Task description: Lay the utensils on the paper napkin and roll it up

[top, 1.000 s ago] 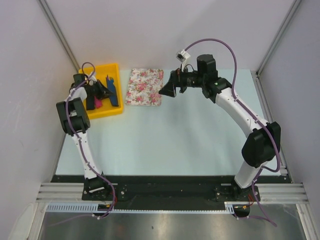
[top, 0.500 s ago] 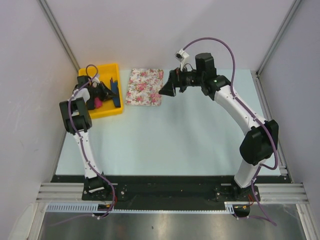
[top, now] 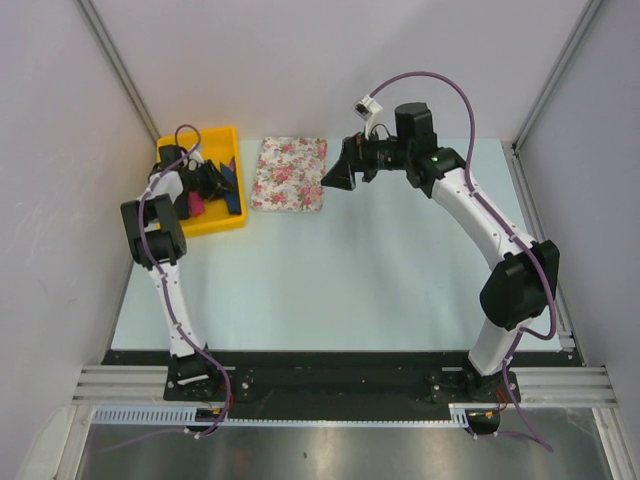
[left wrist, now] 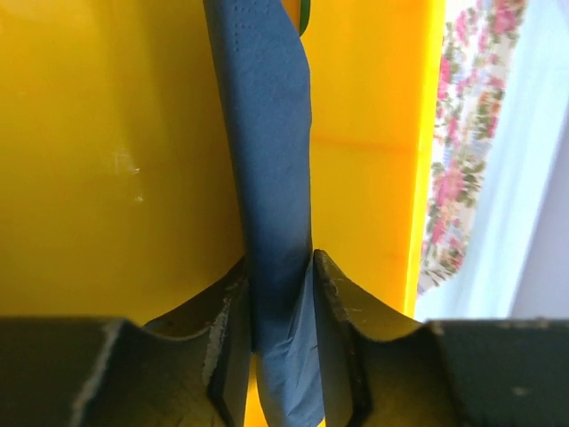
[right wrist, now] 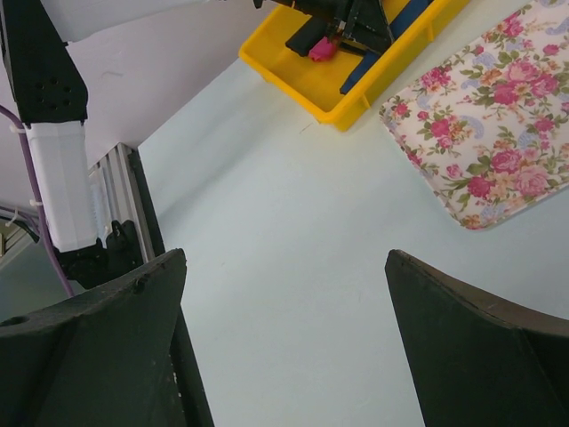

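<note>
My left gripper [top: 212,178] is down inside the yellow bin [top: 215,226], partly open around the dark navy paper napkin [left wrist: 267,133]. The napkin hangs as a folded strip between the fingers [left wrist: 333,302] against the bin's wall. It shows as a blue strip in the top view [top: 230,188] and in the right wrist view [right wrist: 366,67]. My right gripper [top: 332,177] is open and empty above the table, just right of the floral mat [top: 288,173]. I cannot make out the utensils in any view.
The yellow bin stands at the back left and holds a pink block [right wrist: 322,49] and black blocks beside my left gripper [right wrist: 356,31]. The floral mat [right wrist: 484,133] lies flat to the right of the bin [right wrist: 329,89]. White walls enclose the table.
My left gripper has shifted slightly inside the bin, still around the napkin. My right gripper has barely moved and stays open.
</note>
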Tool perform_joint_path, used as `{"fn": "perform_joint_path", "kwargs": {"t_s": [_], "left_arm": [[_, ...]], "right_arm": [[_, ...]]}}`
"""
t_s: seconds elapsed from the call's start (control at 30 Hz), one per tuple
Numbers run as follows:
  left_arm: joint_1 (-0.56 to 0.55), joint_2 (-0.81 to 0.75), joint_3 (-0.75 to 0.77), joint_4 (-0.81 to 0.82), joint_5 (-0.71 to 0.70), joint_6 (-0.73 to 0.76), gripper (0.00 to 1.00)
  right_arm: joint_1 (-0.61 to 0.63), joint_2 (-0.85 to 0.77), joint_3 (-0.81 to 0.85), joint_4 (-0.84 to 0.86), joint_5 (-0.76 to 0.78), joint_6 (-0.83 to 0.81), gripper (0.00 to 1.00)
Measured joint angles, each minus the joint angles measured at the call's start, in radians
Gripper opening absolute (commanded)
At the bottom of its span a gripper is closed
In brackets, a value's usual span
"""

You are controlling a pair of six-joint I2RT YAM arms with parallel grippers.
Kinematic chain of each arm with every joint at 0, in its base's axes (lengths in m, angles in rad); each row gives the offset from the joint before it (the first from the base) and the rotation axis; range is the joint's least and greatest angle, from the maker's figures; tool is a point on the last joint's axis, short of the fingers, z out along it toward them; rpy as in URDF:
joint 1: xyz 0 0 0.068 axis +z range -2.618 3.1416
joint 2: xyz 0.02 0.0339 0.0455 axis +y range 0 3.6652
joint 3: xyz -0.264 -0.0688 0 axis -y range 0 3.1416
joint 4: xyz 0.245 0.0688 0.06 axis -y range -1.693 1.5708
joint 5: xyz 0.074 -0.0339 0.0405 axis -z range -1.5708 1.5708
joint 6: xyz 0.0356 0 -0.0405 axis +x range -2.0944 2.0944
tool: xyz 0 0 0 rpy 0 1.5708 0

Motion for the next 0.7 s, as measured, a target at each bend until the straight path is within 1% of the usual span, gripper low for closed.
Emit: {"fn": "perform_joint_path", "kwargs": {"t_s": [0.1, 0.17, 0.33, 0.43, 0.47, 0.5, 0.57, 0.6, 0.67, 0.7], "left_arm": [[-0.014, -0.023, 0.000, -0.021, -0.080, 0.018, 0.46], [-0.022, -0.036, 0.000, -0.031, -0.134, 0.027, 0.48], [-0.028, -0.056, 0.000, -0.043, -0.214, 0.048, 0.51], [-0.028, -0.071, -0.002, -0.054, -0.253, 0.059, 0.57], [-0.029, -0.078, -0.003, -0.060, -0.265, 0.065, 0.66], [-0.029, -0.090, -0.005, -0.065, -0.274, 0.070, 0.71], [-0.029, -0.122, -0.011, -0.077, -0.300, 0.085, 0.86], [-0.029, -0.140, -0.011, -0.080, -0.309, 0.093, 0.96], [-0.029, -0.192, -0.014, -0.089, -0.335, 0.111, 1.00], [-0.030, -0.222, -0.014, -0.091, -0.349, 0.119, 1.00]], "right_arm": [[-0.003, 0.000, 0.000, -0.004, -0.002, -0.002, 1.00], [-0.005, 0.000, 0.000, -0.005, -0.002, -0.003, 1.00], [-0.007, 0.000, -0.003, -0.004, -0.003, -0.004, 1.00], [-0.009, 0.000, -0.014, -0.004, -0.004, -0.006, 1.00], [-0.010, 0.000, -0.018, -0.004, -0.004, -0.008, 1.00], [-0.011, -0.001, -0.022, -0.004, -0.004, -0.010, 1.00], [-0.017, -0.004, -0.033, -0.002, -0.004, -0.013, 1.00], [-0.020, -0.006, -0.037, 0.000, -0.004, -0.013, 1.00], [-0.031, -0.012, -0.048, 0.006, -0.004, -0.013, 1.00], [-0.038, -0.016, -0.053, 0.012, -0.003, -0.013, 1.00]]}}
